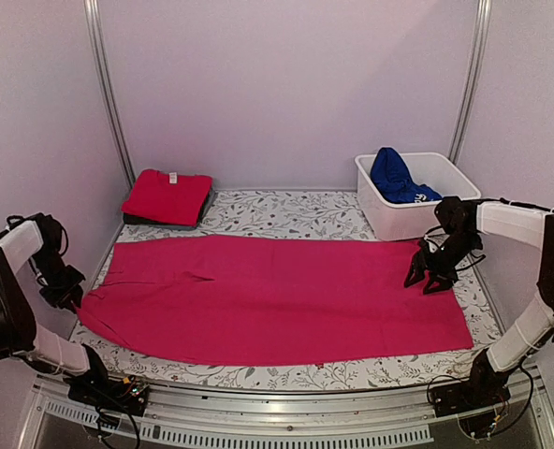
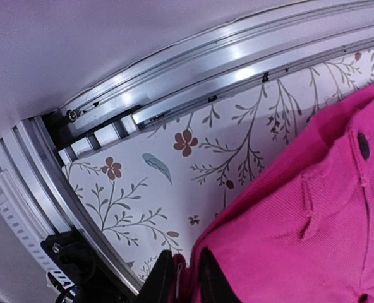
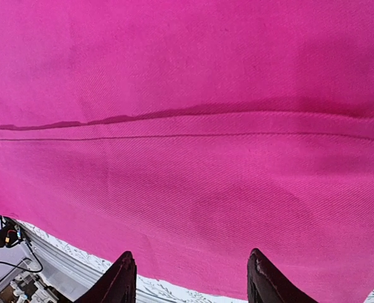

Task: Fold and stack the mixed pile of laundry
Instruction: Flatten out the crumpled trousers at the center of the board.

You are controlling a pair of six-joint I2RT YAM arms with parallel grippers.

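Observation:
A large magenta-pink garment [image 1: 277, 299] lies spread flat across the table; its button and waistband [image 2: 313, 240] show in the left wrist view. My left gripper [image 1: 69, 295] sits at its left corner, and the jaws [image 2: 186, 268] are pinched narrowly on a fold of the pink cloth. My right gripper [image 1: 425, 279] hovers over the garment's right end. Its fingers stand wide apart with only flat pink fabric [image 3: 187, 126] below them. A folded red tee [image 1: 167, 195] rests on a dark charcoal garment [image 1: 165, 221] at the back left. A royal blue garment [image 1: 394, 178] lies in the tub.
The white plastic tub [image 1: 455, 173] stands at the back right, just behind the right arm. A floral leaf-patterned cloth [image 1: 286, 215] covers the table. Metal frame rails [image 2: 174, 76] run along the table's left edge, close to the left gripper.

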